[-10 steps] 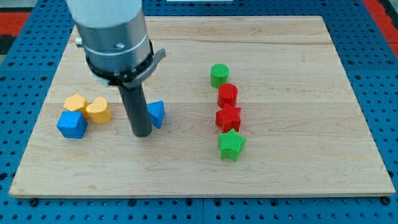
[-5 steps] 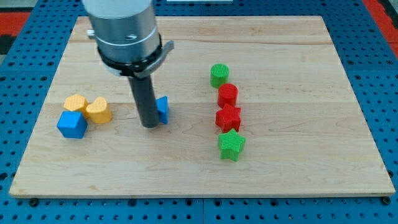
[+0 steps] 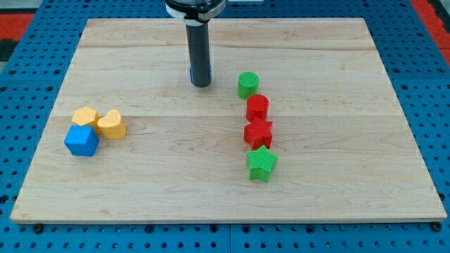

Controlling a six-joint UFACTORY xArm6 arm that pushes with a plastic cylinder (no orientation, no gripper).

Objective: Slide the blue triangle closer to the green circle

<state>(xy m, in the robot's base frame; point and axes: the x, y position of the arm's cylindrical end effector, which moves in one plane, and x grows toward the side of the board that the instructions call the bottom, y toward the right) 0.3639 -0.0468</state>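
Blue triangle (image 3: 190, 72), mostly hidden behind my tip (image 3: 201, 85), sits near the green circle (image 3: 247, 85); our rod grasps nothing, nearly done.

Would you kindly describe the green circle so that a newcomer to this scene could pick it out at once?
Start at the wooden board and find the column of four blocks right of its centre. The green circle is the topmost, directly above the red cylinder, with my tip just to its left. Unlike the green star at the column's bottom, it is round and smooth-edged.
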